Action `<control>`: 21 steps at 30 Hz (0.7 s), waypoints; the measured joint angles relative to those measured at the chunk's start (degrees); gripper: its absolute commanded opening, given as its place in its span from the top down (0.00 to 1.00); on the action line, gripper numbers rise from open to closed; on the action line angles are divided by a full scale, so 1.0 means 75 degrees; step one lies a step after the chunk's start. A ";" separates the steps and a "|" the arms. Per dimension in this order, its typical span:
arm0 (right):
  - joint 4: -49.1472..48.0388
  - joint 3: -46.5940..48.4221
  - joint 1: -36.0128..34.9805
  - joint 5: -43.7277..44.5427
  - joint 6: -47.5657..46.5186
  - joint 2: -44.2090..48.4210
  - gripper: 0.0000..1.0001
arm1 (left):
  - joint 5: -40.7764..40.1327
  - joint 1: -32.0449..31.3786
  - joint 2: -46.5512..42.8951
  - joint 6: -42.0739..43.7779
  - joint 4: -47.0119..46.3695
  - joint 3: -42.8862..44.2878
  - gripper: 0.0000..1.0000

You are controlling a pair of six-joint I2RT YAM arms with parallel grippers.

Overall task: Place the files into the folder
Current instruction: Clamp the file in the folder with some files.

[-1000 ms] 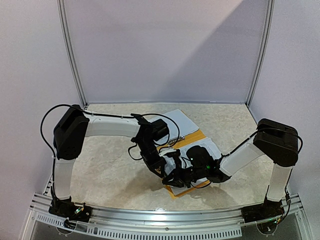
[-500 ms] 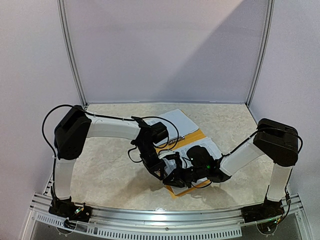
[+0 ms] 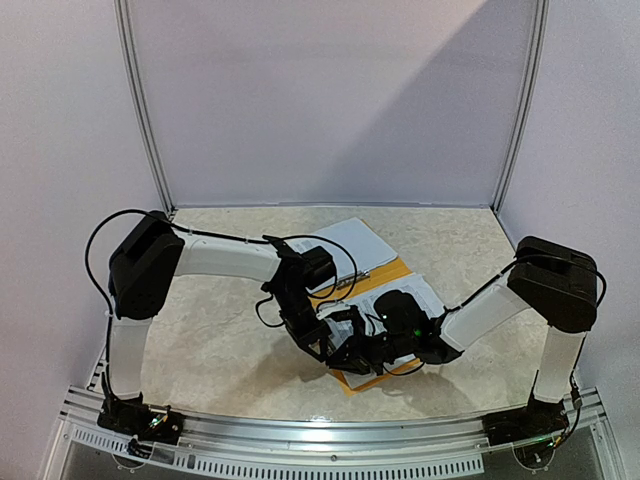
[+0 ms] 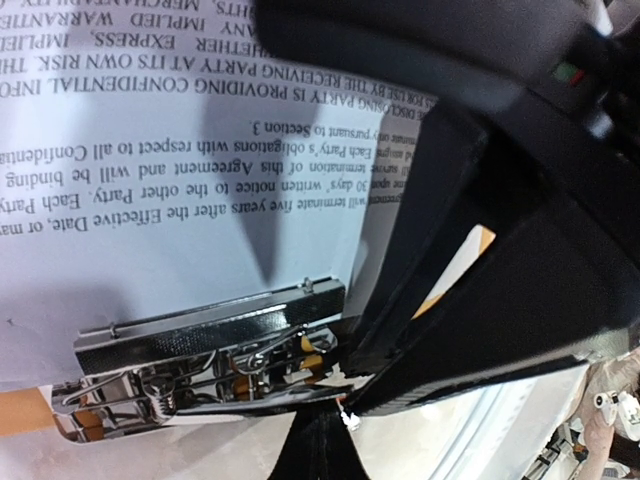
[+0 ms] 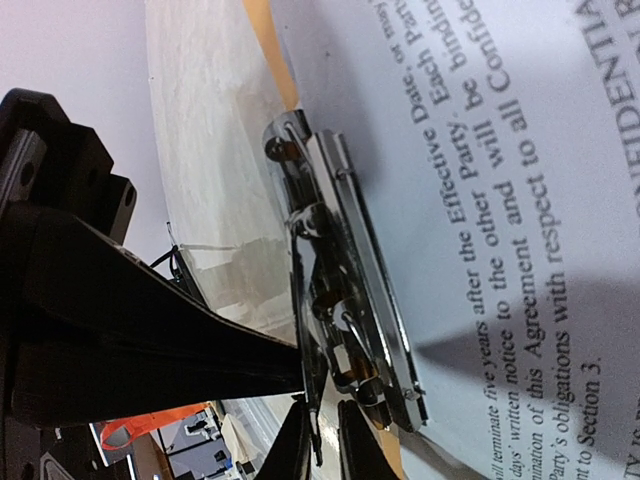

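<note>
The orange folder [image 3: 388,272] lies open in the middle of the table, with the files [image 3: 422,294], white printed sheets, lying on it. Both grippers meet at its near end. In the left wrist view the files [image 4: 150,200] sit under the folder's metal clip [image 4: 210,335]. My left gripper [image 4: 322,435] is shut, its tips against the clip's lever edge. In the right wrist view my right gripper [image 5: 325,440] straddles the thin lever of the clip [image 5: 345,290] with a narrow gap showing. Orange folder [image 5: 262,25] shows beside the files [image 5: 500,200].
A white flat sheet [image 3: 345,240] lies just behind the orange folder. The right gripper's black body [image 4: 500,260] fills the right of the left wrist view. The metal rail [image 3: 320,455] runs along the near edge, and white walls stand at the back and sides.
The right gripper's jaws have parted a little around the clip lever. Both arms stay almost where they were, and the left gripper stays shut.
</note>
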State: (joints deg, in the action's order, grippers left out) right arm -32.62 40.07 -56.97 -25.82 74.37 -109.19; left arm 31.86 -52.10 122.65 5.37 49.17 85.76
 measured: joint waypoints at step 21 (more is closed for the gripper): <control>-0.0052 0.0000 0.0000 0.0009 -0.0169 0.0012 0.91 | -0.0079 0.0090 -0.0006 0.0207 0.0463 0.0731 0.91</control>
State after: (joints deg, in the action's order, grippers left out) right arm -33.01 40.07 -56.97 -25.76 73.10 -109.10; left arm 31.27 -51.42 122.61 6.92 52.64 91.24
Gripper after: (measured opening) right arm 0.094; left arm 0.095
